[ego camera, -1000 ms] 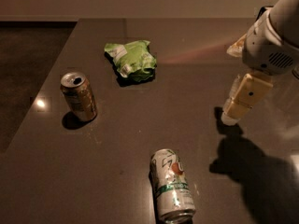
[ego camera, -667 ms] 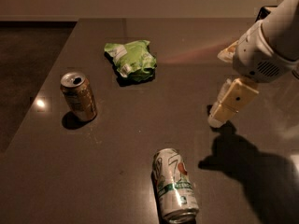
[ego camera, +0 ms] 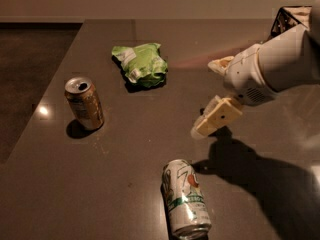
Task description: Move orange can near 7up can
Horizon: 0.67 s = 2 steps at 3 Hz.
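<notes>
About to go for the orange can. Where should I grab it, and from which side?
Grip the orange can around the middle of its side wall. It stands upright with nothing touching it, so a level approach from the side facing the gripper, which hovers over the table beyond the 7up can, likely suits.

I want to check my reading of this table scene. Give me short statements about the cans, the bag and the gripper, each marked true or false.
1. The orange can stands upright. True.
2. The 7up can stands upright. False: it lies on its side.
3. The gripper holds the orange can. False: it is over the table, well to the right of that can.
4. The green bag lies farther back than both cans. True.
</notes>
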Tool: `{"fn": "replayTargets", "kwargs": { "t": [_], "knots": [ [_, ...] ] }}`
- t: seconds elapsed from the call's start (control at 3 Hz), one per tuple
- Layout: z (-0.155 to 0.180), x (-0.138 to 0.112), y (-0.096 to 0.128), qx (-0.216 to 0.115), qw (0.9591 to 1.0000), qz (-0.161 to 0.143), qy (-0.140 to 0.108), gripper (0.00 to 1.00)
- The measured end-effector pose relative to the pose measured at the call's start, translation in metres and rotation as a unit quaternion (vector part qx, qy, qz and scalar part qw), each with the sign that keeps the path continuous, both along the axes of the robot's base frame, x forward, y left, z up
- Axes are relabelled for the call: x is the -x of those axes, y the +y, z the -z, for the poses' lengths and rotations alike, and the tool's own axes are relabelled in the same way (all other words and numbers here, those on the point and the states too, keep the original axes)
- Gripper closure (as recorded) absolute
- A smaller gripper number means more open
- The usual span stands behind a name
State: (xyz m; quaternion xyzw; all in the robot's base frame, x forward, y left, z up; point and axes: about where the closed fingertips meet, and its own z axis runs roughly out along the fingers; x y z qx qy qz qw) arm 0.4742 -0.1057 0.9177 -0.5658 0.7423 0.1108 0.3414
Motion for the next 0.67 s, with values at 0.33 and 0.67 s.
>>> {"fn": "replayTargets", "kwargs": {
  "t": [0.33, 0.67],
  "knots": [
    [-0.0071, -0.0048, 0.0034, -0.007, 0.9999, 0.004, -0.015, 0.00],
    [-0.0072, -0.0044, 0.0036, -0.006, 0.9999, 0.003, -0.015, 0.00]
  ]
}}
